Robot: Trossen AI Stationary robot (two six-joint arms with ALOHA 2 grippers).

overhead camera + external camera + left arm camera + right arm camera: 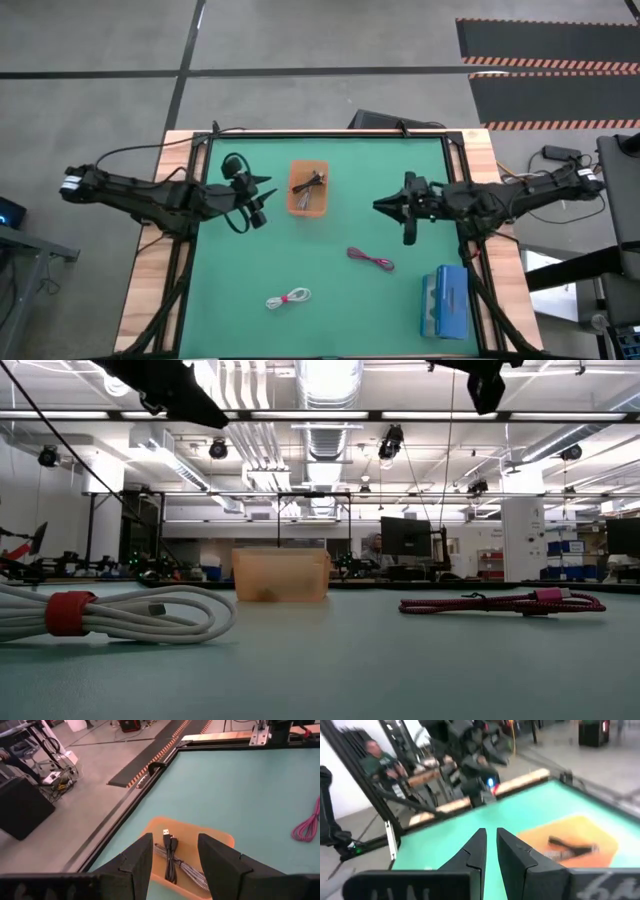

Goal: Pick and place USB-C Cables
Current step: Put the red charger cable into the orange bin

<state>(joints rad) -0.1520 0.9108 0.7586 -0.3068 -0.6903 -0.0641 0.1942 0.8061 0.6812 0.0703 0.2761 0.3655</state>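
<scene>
A: High view, item one: left gripper (pixel 262 192), above the table just left of the orange bin (pixel 308 201). State?

B: Fingers (pixel 137 862) partly open, nothing between them. The left wrist view looks down through the gap onto the bin, where the black cable (pixel 170 855) and the grey cable (pixel 190 871) lie crossed on the bin floor. The gripper touches neither.

A: Item two: white cable (pixel 288 298).

B: A small coil on the green mat (pixel 330 320), near the front, left of centre. In the low view it lies close to the camera, pale loops bound by a red band; its left end is cut off by the picture's edge.

A: Item three: dark red cable (pixel 371 260).

B: A loose, elongated bundle on the mat, right of centre, well apart from the white one. The low view shows a braided magenta-and-dark weave.

A: Item four: right gripper (pixel 385 206).

B: Right of the bin, above the mat, tips toward the bin. Fingers drawn nearly together with only a thin slit between them, clamping nothing.

A: Item five: blue box (pixel 444 302).

B: Front right corner of the mat. Contents cannot be made out.

A: Anything unclear?

B: The right wrist view is blurred; the bin's cables show only as dark streaks. A seated person (pixel 377 762) shows beyond the table.
</scene>
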